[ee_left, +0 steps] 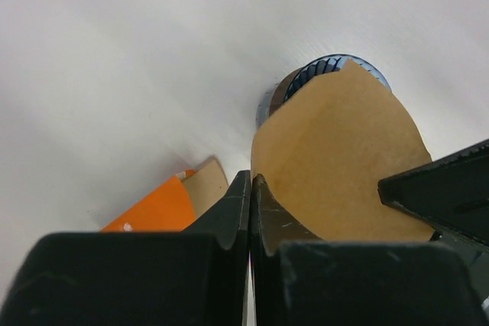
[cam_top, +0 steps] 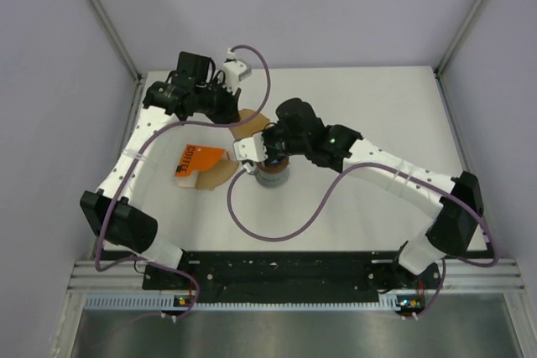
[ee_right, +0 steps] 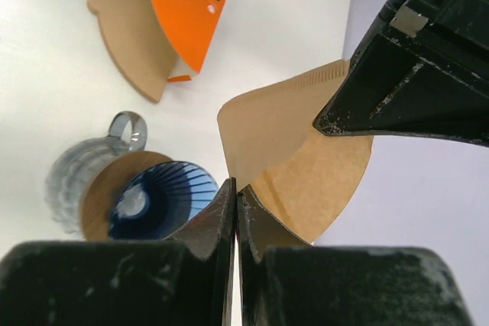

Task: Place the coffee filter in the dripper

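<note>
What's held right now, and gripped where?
The coffee filter, pinched by both: left gripper on one edge, right gripper on the opposite edge.

The thin paper cone filter (ee_left: 336, 166) is plain light tan. The small ribbed plastic dripper (ee_right: 164, 196) is bright blue with dark radiating lines. The flat lettered packet (ee_right: 187, 9) is orange.

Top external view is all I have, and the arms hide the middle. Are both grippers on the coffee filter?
Observer: Yes, the left gripper and the right gripper are each shut on an edge of the coffee filter.
Operator: Is the dripper empty?
Observer: Yes, the dripper shows its bare ribbed inside, seated on a brown ring on the mug.
Operator: Filter in yet?
Observer: No, it is held clear of the dripper.
</note>
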